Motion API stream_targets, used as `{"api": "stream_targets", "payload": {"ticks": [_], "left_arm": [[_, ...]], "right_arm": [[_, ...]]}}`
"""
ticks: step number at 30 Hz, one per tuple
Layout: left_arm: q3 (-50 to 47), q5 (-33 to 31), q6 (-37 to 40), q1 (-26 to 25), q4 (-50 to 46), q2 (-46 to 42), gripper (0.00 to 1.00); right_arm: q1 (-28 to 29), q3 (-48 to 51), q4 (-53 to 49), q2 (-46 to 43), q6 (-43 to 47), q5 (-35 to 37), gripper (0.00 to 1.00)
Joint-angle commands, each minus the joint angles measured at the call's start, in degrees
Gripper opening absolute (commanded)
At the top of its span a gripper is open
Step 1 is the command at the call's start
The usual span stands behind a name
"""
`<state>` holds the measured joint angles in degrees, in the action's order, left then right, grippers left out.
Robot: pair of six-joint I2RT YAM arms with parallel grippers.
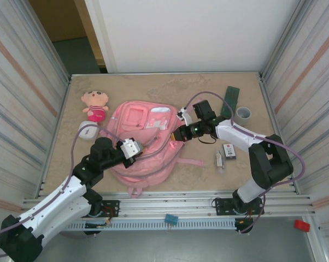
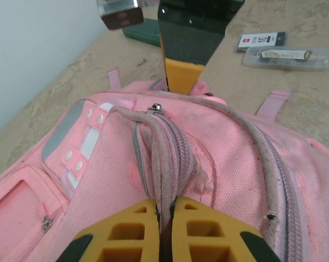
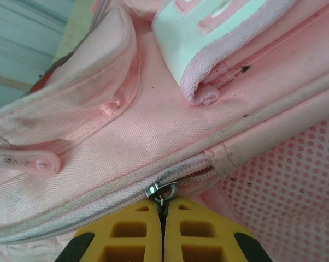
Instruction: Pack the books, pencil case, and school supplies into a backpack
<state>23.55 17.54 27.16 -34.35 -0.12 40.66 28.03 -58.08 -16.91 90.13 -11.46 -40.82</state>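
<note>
The pink backpack (image 1: 145, 150) lies flat mid-table, front pockets up. My left gripper (image 1: 138, 148) is shut on a raised fold of its zip seam (image 2: 165, 180), near the middle of the bag. My right gripper (image 3: 163, 206) is shut on the metal zip pull (image 3: 161, 190) at the bag's right side (image 1: 176, 135); one of its yellow fingers (image 2: 183, 76) shows beyond the seam. The dark green pencil case (image 1: 231, 98) lies at the back right. A small black rectangle (image 1: 228, 150) and a white tube (image 1: 219, 159) lie right of the bag. The books are out of view.
A pink-and-tan plush doll (image 1: 95, 105) and a white rounded object (image 1: 89, 130) sit left of the bag. A grey ring (image 1: 242, 113) stands beside the pencil case. Metal walls close in both sides, and a rail runs along the near edge (image 1: 170, 199).
</note>
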Motion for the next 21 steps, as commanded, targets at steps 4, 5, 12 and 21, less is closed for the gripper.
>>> {"api": "stream_targets", "payload": {"ticks": [4,5,12,21], "left_arm": [[3.9,-5.5,1.2,-0.6,2.5,2.6,0.00],[4.2,-6.4,0.8,-0.7,2.6,3.0,0.00],[5.8,-12.7,-2.9,-1.3,3.8,5.8,0.00],[7.4,-16.2,-1.1,-4.8,2.7,9.3,0.00]], "right_arm": [[0.4,-6.2,-10.9,-4.8,2.3,7.5,0.00],[0.5,-6.7,-11.8,-4.9,2.2,6.9,0.00],[4.5,-8.5,-16.1,-5.1,1.8,1.7,0.00],[5.2,-10.8,-19.3,-2.5,-2.4,-2.6,0.00]]}}
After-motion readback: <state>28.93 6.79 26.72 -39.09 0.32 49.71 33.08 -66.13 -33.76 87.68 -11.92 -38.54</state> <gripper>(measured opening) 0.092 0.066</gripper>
